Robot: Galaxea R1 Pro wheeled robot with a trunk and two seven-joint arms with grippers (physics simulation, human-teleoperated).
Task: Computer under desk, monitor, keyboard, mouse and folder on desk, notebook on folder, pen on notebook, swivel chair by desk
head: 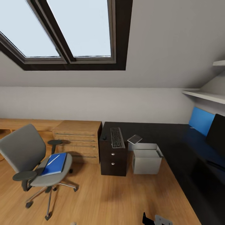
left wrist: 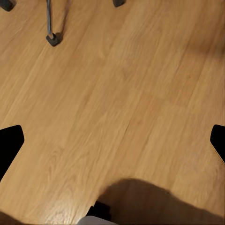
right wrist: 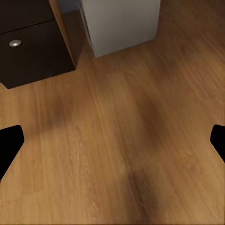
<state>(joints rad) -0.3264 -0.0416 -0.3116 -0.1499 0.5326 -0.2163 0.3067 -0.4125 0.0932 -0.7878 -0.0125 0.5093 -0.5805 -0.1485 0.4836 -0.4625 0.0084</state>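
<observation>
Both pincers (left wrist: pixel 112 140) (right wrist: pixel 112 140) hang released over floor; next, approach the swivel chair (head: pixel 28 153) for the folder (head: pixel 55 163).

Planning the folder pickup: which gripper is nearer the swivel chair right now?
Left. The left gripper hangs over bare floor with the swivel chair casters just ahead. The right gripper faces the desk drawers and computer, away from the chair.

No text can be read — no labels, brands or numbers.
</observation>
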